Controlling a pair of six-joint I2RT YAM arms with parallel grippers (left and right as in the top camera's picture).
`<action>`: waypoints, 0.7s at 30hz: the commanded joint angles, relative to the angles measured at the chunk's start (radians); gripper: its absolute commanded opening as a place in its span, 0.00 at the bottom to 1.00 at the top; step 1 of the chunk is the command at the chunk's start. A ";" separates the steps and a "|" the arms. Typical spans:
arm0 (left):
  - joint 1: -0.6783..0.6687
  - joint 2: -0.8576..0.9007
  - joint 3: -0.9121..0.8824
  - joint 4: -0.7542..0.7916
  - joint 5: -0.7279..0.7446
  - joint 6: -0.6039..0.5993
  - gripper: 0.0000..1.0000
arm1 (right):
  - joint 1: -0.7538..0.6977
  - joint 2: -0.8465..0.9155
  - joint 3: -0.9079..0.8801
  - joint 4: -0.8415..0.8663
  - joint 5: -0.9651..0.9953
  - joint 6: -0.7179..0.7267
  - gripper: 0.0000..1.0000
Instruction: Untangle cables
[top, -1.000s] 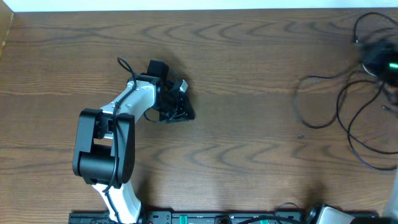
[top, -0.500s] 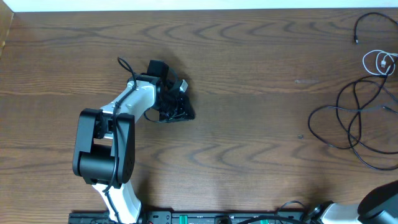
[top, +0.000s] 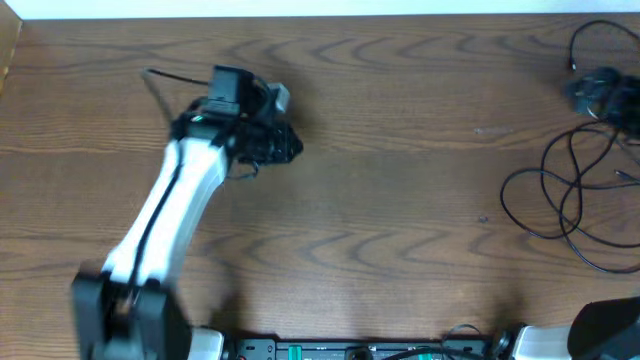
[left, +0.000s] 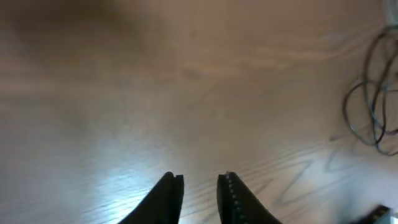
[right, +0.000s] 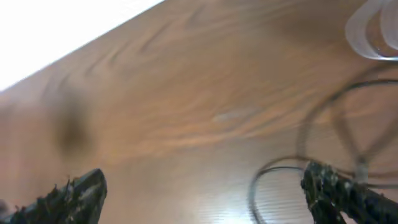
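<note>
Hovering over table (left: 186, 93), L gripper (left: 200, 180) jaws slightly apart, empty. R gripper (right: 202, 180) spread wide, empty, near black cables (top: 572, 205) & white cable (right: 353, 31).

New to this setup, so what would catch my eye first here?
The white left arm reaches across the table on the left, left gripper slightly open over the wood. Black cables sprawl in loose loops at the right edge, the right gripper wide open above them.
</note>
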 joint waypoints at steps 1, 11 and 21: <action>0.001 -0.145 0.017 -0.009 -0.113 0.013 0.39 | 0.143 -0.032 0.021 -0.045 -0.046 -0.121 0.99; 0.000 -0.266 0.017 -0.013 -0.115 0.013 0.96 | 0.504 -0.033 0.021 0.060 0.338 0.039 0.99; 0.000 -0.266 0.017 -0.013 -0.115 0.013 0.96 | 0.544 -0.034 0.021 0.139 0.337 0.112 0.99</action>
